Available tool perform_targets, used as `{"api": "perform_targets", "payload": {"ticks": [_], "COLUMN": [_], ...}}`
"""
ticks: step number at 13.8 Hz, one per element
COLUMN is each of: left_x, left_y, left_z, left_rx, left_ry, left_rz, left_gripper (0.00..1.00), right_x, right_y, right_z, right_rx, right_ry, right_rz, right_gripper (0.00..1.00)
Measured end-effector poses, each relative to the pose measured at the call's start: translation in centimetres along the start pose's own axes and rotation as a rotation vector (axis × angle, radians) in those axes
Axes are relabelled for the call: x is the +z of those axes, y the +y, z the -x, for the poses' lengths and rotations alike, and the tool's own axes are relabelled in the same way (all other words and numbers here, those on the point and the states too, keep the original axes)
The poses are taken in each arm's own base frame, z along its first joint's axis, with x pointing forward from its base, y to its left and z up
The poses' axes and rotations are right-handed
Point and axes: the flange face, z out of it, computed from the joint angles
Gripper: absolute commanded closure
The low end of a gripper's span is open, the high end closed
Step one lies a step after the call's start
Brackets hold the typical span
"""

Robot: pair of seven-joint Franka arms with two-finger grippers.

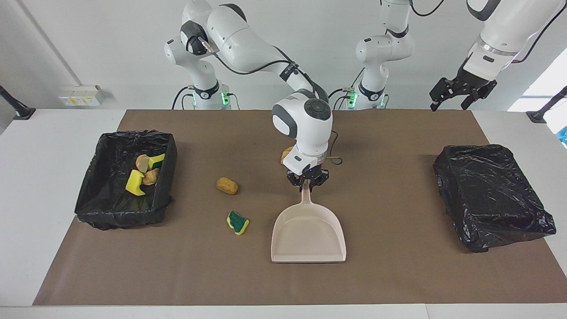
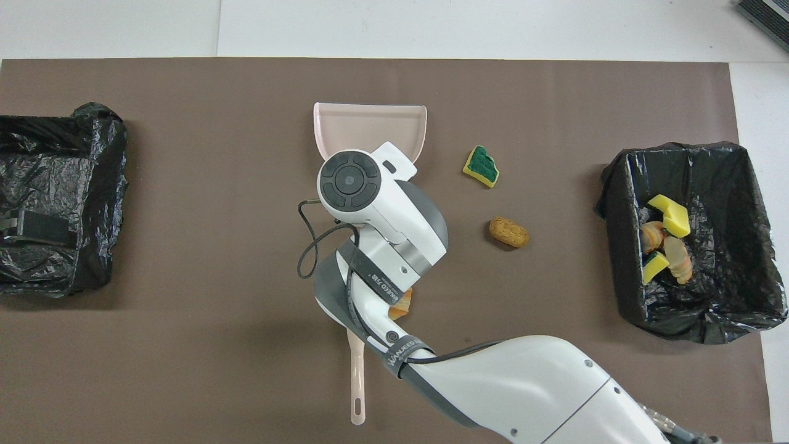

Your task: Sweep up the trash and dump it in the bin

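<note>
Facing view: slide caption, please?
Right gripper holds the empty dustpan by its handle; two scraps lie beside it.

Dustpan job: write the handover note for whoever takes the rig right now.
Right tool: shut on the dustpan handle, pan flat mid-table and empty.
Left tool: open, raised near its base, waiting.
Done: several scraps lie in the open bin at the right arm's end.
Left: green-backed sponge, brown lump, bread piece, all on the mat. Brush lies unheld.
</note>
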Motion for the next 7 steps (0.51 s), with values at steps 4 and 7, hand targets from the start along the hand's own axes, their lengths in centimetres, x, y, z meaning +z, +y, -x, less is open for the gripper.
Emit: {"api": "perform_targets", "payload": {"ticks": [4, 7], "left_x": [-0.1, -0.5], "left_y": [-0.1, -0.1], "left_z": [-0.1, -0.7], "left_rx": [-0.002, -0.007], "left_ry": [0.006, 0.065], "left_rz": [0.000, 0.002], "left_gripper": [0.00, 0.00], "right_x": [-3.2, -6.0], "right_y": [0.4, 1.1], "right_z": [-1.2, 0.0], "right_rx": [0.016, 0.021], "right_ry": [0.060, 0.042], "right_rz": [-0.046, -0.043], "right_gripper": [0.00, 0.00]}}
